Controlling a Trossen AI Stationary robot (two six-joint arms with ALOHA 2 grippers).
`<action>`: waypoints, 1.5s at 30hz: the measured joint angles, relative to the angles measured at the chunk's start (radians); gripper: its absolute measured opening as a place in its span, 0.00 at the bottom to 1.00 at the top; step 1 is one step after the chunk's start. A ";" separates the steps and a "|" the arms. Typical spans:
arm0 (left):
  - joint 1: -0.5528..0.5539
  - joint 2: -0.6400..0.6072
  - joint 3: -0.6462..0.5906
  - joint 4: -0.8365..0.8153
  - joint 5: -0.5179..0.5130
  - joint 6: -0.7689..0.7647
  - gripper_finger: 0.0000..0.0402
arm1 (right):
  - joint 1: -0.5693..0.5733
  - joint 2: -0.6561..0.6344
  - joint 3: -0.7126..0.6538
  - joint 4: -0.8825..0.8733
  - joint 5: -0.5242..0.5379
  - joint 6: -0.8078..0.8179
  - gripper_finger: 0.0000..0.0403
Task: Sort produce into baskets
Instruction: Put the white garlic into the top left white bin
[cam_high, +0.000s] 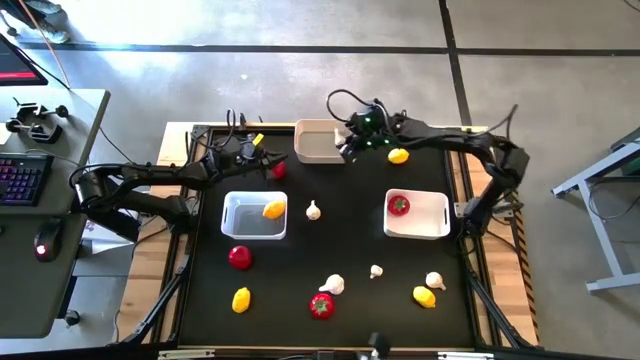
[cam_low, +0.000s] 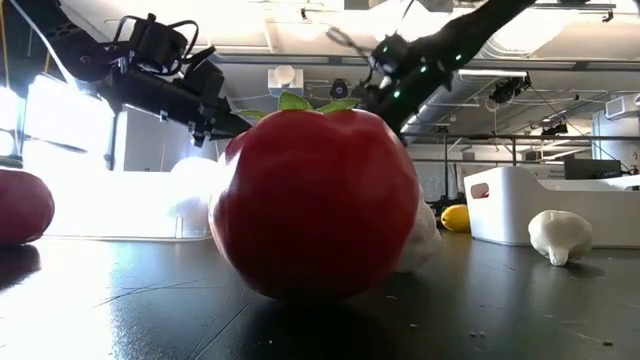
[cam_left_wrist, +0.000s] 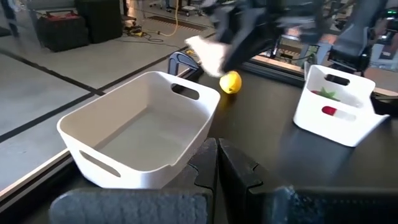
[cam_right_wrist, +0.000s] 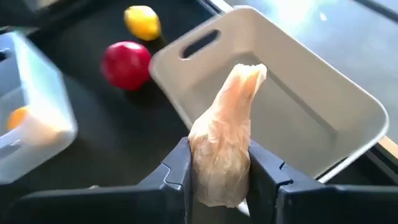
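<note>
Black desk (cam_high: 350, 240) carries three white baskets; the far basket (cam_right_wrist: 298, 106) lies empty under the right tool (cam_right_wrist: 219, 180), which pinches a garlic bulb (cam_right_wrist: 224, 143) around its body. It looks light, papery, slightly yielding. Left tool (cam_left_wrist: 217, 168) waits nearby, pressed together.

A large red tomato (cam_low: 318, 200) fills the foreground on the dark surface (cam_low: 520, 310); a garlic bulb (cam_low: 559, 236), lemon (cam_low: 456, 218) and white basket (cam_low: 545, 204) sit beyond.
</note>
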 joint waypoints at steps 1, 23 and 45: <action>0.000 0.000 0.000 0.000 0.004 0.000 0.00 | -0.005 0.024 0.025 -0.022 0.002 0.001 0.20; 0.000 0.000 0.000 -0.001 0.007 0.033 0.00 | -0.077 0.582 0.764 -0.687 0.113 -0.112 0.20; 0.000 0.000 0.000 -0.005 0.006 0.034 0.00 | -0.036 0.606 0.839 -0.737 0.192 -0.161 0.57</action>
